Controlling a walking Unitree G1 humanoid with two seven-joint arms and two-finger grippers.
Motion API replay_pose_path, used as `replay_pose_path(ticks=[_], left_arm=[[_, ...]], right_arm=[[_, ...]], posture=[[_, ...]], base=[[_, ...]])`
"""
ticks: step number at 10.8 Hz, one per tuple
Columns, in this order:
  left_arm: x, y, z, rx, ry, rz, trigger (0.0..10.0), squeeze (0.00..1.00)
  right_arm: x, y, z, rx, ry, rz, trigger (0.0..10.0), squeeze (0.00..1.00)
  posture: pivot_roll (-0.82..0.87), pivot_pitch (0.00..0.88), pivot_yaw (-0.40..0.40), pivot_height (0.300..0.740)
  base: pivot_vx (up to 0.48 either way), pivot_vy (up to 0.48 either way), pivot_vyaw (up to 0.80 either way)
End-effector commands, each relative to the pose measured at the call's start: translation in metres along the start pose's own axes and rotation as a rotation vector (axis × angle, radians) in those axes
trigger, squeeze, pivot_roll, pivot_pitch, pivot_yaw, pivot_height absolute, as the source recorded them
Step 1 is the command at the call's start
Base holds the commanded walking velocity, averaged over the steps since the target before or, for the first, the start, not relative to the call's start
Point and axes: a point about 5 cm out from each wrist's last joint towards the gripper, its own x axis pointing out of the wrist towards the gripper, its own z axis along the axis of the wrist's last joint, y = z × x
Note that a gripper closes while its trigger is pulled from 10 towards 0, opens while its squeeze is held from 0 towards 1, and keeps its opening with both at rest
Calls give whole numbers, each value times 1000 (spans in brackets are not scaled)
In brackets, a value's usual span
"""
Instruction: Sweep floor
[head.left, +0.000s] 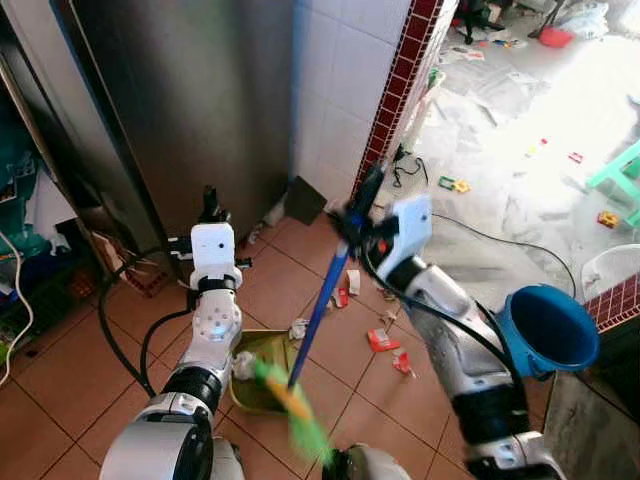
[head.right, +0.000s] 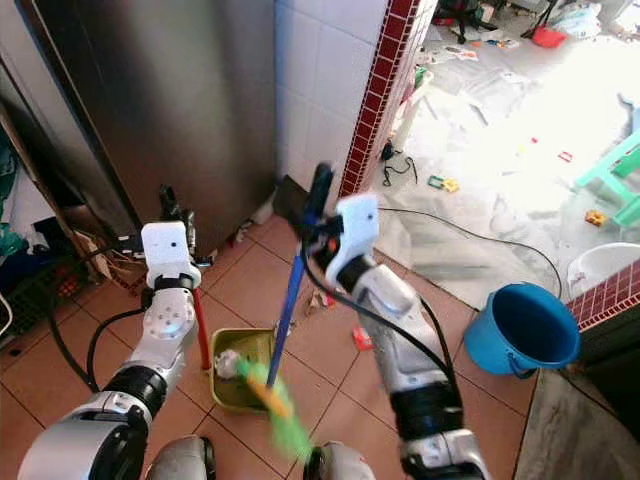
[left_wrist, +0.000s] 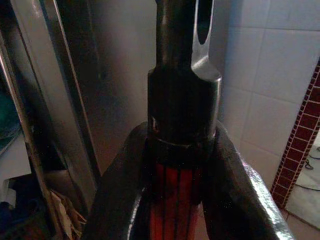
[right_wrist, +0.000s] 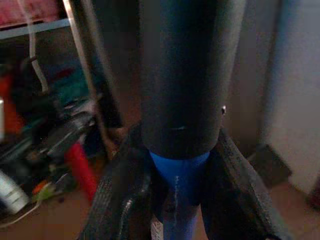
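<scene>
My right gripper (head.left: 362, 195) is shut on the black top grip of a broom with a blue handle (head.left: 318, 310). The handle slants down to its green and orange bristles (head.left: 295, 410), which are blurred beside an olive dustpan (head.right: 232, 385) on the terracotta tiles. A crumpled white scrap (head.right: 226, 364) lies in the pan. My left gripper (head.right: 172, 205) is shut on the black end of the dustpan's upright red handle (head.right: 200, 335). In the left wrist view both fingers (left_wrist: 120, 200) clamp that red shaft (left_wrist: 175, 205). The right wrist view shows the blue shaft (right_wrist: 177, 190) between the fingers.
Red wrappers (head.left: 381, 340) and white paper (head.left: 298, 328) litter the tiles ahead. A steel cabinet (head.left: 180, 100) and a white tiled wall corner (head.left: 340, 90) stand close in front. A blue bucket (head.left: 545, 330) sits at the right. Cables (head.left: 500, 245) and scattered toys lie beyond.
</scene>
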Motion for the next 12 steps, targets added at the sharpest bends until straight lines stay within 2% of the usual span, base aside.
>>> replay_pose_path(ticks=[1,2,4,5,6,8,10,11,12], left_arm=[[3,-6,5,-18,-23,-25,10000,0],[3,-6,5,-25,-22,-26,10000,0],[4,-7,8,-25,-37,-40,10000,0],[7,-7,11,-62,-40,-43,10000,0],[9,-5,17,-60,-70,-26,10000,0],[7,-2,33,-111,-162,-48,10000,0],[0,7,36,-104,-179,-48,10000,0],[-7,17,35,-97,-171,-24,10000,0],[-12,23,38,-106,-172,-45,10000,0]], right_arm=[[-1,1,9,19,-21,46,10000,0],[-2,1,19,36,-29,97,10000,0],[1,-16,37,-48,-107,-35,10000,0],[-1,-27,44,-121,-151,-141,10000,0],[-4,-32,48,-92,-189,-187,10000,0],[-6,-31,50,-118,-223,-230,10000,0],[-2,-30,53,-134,-257,-269,10000,0],[0,-32,56,-153,-276,-310,10000,0],[1,-33,56,-161,-285,-331,10000,0]], posture=[[-76,112,-111,740],[-77,109,-109,740],[-74,97,-107,740],[-69,86,-105,740],[-62,80,-99,740],[-37,67,-91,740],[-14,56,-81,740],[6,46,-77,740],[13,46,-73,740]], base=[[0,0,0],[0,0,0],[0,0,0],[0,0,0],[0,0,0],[0,0,0],[0,0,0],[0,0,0],[0,0,0]])
